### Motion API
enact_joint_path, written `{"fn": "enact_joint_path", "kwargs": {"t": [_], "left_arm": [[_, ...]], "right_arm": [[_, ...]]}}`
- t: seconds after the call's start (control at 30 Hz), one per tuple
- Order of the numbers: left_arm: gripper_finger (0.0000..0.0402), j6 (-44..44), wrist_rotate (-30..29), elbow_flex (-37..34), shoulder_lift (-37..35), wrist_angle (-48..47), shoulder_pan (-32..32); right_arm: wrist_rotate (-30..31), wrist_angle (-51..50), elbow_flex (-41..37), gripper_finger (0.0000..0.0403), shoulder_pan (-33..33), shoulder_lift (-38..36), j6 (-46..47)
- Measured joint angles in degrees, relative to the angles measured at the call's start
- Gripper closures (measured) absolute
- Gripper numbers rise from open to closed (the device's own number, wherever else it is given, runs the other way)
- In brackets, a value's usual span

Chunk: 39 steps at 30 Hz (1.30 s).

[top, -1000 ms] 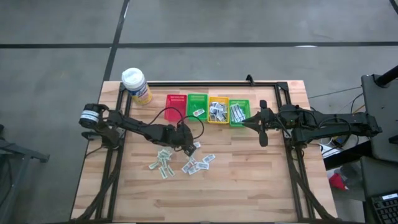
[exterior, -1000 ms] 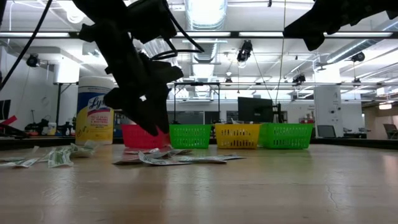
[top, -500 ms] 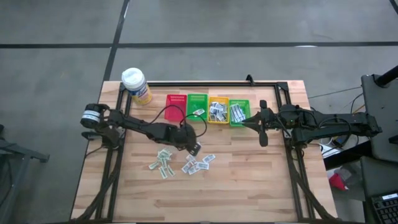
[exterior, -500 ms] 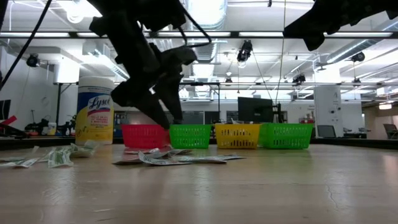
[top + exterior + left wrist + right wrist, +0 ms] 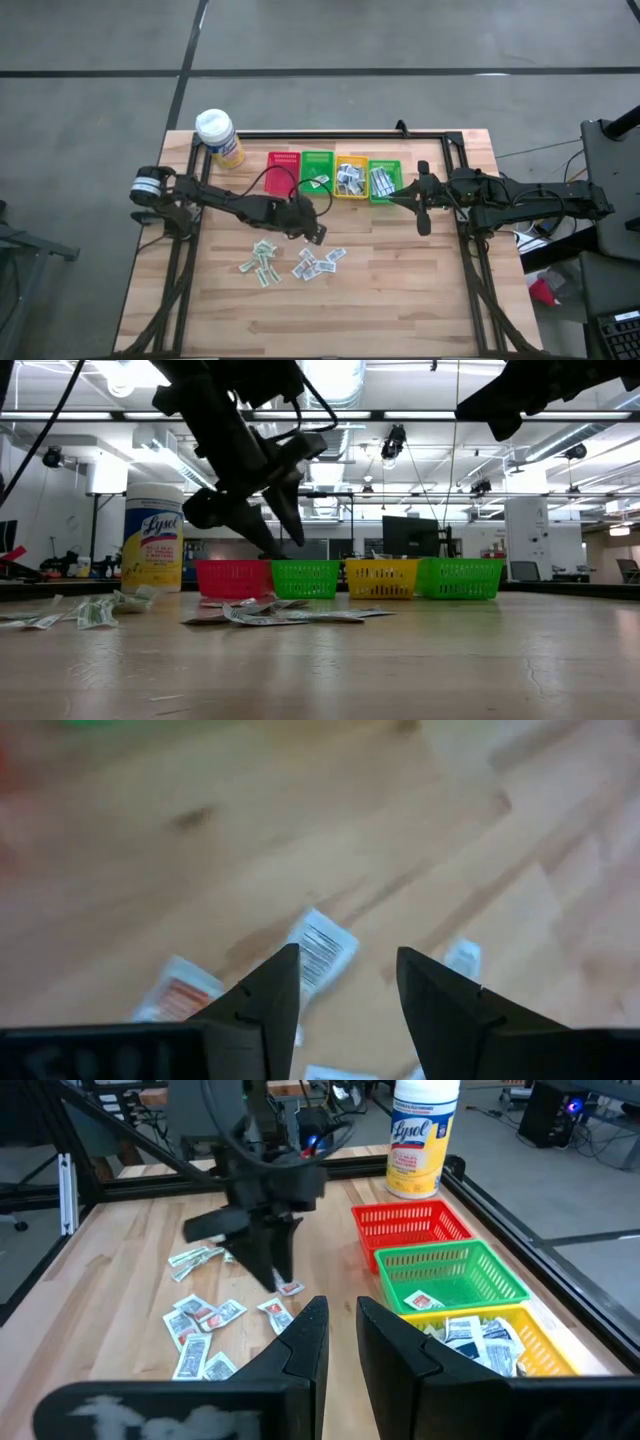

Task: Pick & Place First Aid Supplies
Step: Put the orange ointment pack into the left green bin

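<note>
- The first aid packets [image 5: 300,263] lie scattered flat on the table [image 5: 400,290], in a loose spread in front of the row of baskets; their long axes point every which way, with no common heading.
- In the left wrist view one packet [image 5: 321,948] lies with its long axis slanted across the wood grain.
- More packets sit inside the left green basket [image 5: 318,170], the yellow basket [image 5: 350,177] and the right green basket [image 5: 384,180]; the red basket [image 5: 283,171] stands beside them.
- The left gripper [image 5: 312,233] hangs above the scatter, fingers pointing down and spread apart with nothing between them.
- The right gripper [image 5: 422,208] hovers near the right green basket, its fingers close together with a narrow gap, holding nothing.
- The surface is pale wood planking; a yellow bottle [image 5: 220,136] stands at the far left corner.
- Behind the table is a workshop with ceiling lights and monitors.
</note>
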Motion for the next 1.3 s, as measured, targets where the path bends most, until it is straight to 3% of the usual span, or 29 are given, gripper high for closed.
{"fn": "enact_joint_path", "kwargs": {"t": [0.17, 0.4, 0.5, 0.83, 1.3], "left_arm": [[0.0241, 1.1, -1.52, 9.03, 0.98, -7.81, 0.03], [0.0241, -0.59, -6.97, 30.64, 12.29, -43.89, 0.9], [0.0241, -2.45, -6.63, 35.8, 17.85, -51.85, 0.8], [0.0241, -8.3, -2.43, 37.8, 26.36, -60.73, 0.9], [0.0241, -7.05, -1.57, 37.31, 26.86, -53.06, 0.89]], "right_arm": [[0.0, -0.01, 0.0, 0.0351, 0.0, 0.0, -0.27], [0.0, -0.04, 0.0, 0.0351, 0.0, 0.0, -0.11], [0.0, -0.04, 0.0, 0.0351, 0.0, 0.0, -0.16], [0.01, -0.09, 0.0, 0.0351, 0.0, 0.0, -0.11], [0.02, -0.07, 0.0, 0.0351, 0.0, 0.0, 0.18]]}}
